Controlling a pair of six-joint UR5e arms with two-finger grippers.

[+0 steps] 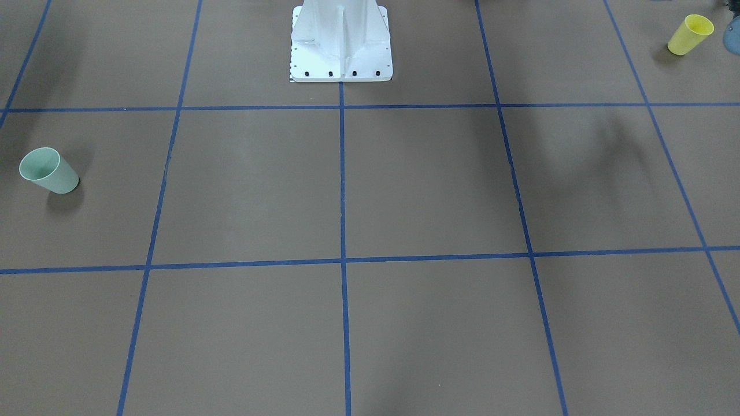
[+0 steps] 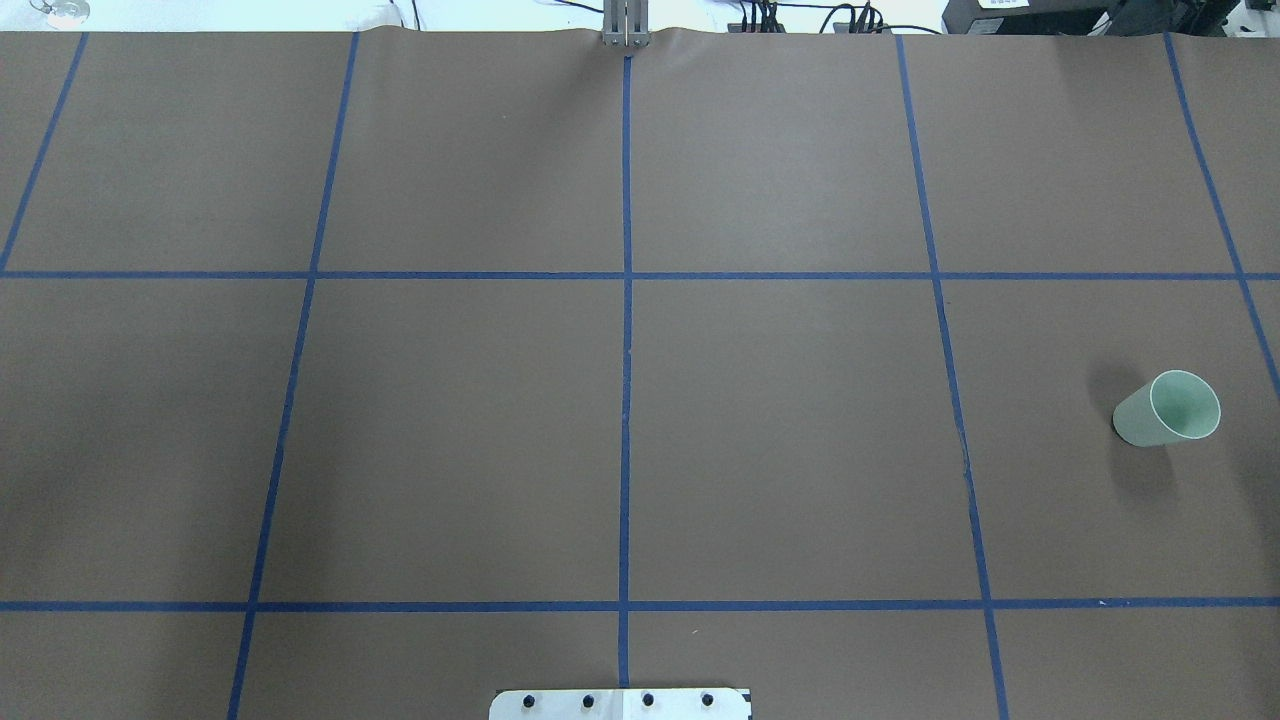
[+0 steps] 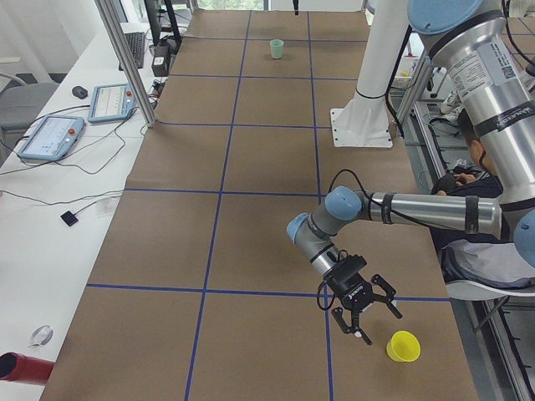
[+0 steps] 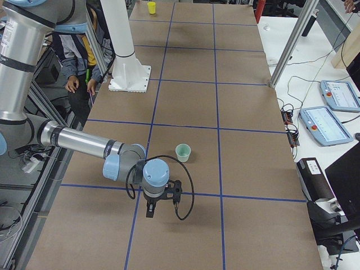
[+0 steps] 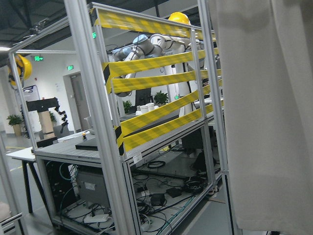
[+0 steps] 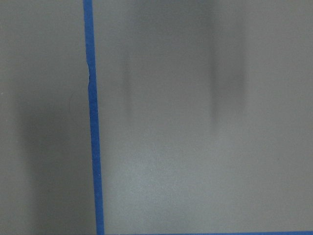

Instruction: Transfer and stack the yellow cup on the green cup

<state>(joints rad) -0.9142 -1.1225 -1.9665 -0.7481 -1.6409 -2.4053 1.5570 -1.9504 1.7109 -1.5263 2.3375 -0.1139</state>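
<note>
I am watching both cups standing apart on the bench (image 2: pixel 780 450).
The yellow cup (image 3: pixel 403 346) is sitting just beside the left gripper (image 3: pixel 361 311), the green cup (image 4: pixel 183 152) near the right gripper (image 4: pixel 151 211); both grippers are open.

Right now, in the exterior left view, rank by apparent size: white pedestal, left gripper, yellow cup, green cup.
1. white pedestal
2. left gripper
3. yellow cup
4. green cup: looks smallest, but it stands far from this camera, so its true size is unsure.
</note>
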